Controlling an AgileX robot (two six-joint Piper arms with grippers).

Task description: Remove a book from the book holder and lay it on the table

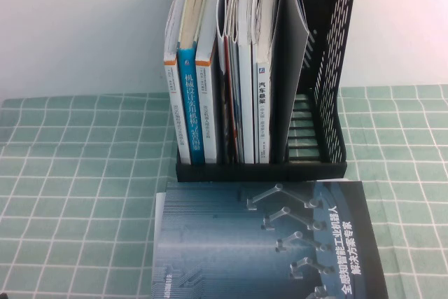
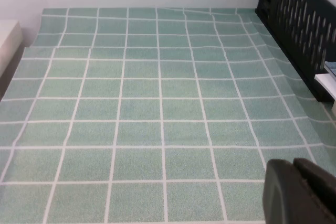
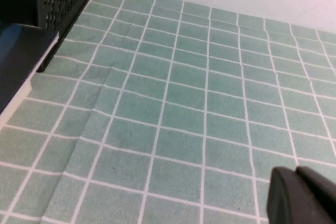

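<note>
Grey-backed book (image 1: 290, 68) stood in the book holder (image 1: 329, 96), upper centre; left claw (image 2: 300, 191) and right claw (image 3: 302, 196) hovered over the counter (image 1: 77, 194), both closed and empty.

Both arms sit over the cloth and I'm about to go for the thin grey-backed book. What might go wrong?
1. The thin dark grey-backed softcover book bows against the packed white-spined books in the black perforated plastic book holder; pulling may drag them.
2. The dark blue book with silvery robot arms covers the pale green gridded cloth table in front, limiting laying space.
3. Left gripper and right gripper hover near the cloth, probably needing a high climb.
</note>
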